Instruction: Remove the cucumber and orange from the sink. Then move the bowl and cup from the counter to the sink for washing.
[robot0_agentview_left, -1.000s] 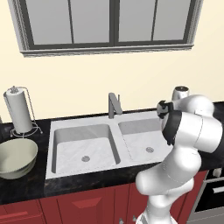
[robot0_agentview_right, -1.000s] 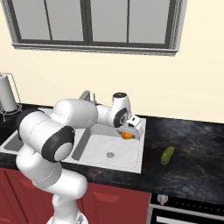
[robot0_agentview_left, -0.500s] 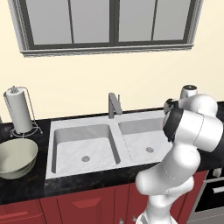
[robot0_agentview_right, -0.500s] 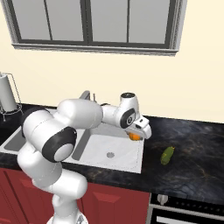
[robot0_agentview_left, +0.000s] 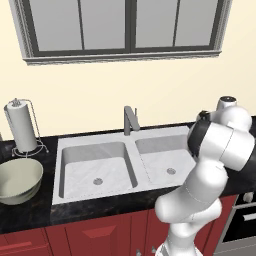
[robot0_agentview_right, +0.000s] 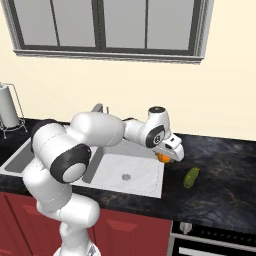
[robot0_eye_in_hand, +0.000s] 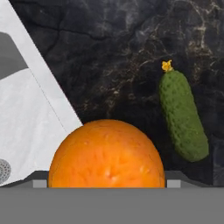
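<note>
My gripper (robot0_agentview_right: 164, 157) is shut on the orange (robot0_agentview_right: 161, 157), a round bright fruit held just above the black counter (robot0_agentview_right: 222, 167) beside the right rim of the sink (robot0_agentview_right: 156, 184). In the hand view the orange (robot0_eye_in_hand: 106, 153) sits low between the fingers, over the counter (robot0_eye_in_hand: 122, 48) next to the sink's edge (robot0_eye_in_hand: 52, 94). The dark-green cucumber (robot0_agentview_right: 191, 177) lies on the counter a little right of the orange, and is seen again as the cucumber (robot0_eye_in_hand: 183, 116) in the hand view. The pale bowl (robot0_agentview_left: 17, 181) rests on the counter left of the sink (robot0_agentview_left: 132, 161). The cup is out of view.
A grey faucet (robot0_agentview_left: 130, 120) stands behind the sink's divider. A paper-towel holder (robot0_agentview_left: 21, 127) is at the back left, behind the bowl. An oven front (robot0_agentview_right: 215, 240) sits below the counter on the right. A window runs above the back wall.
The gripper has carried the orange to the right, from over the right basin to just past the sink's right rim, above the counter near the cucumber.
</note>
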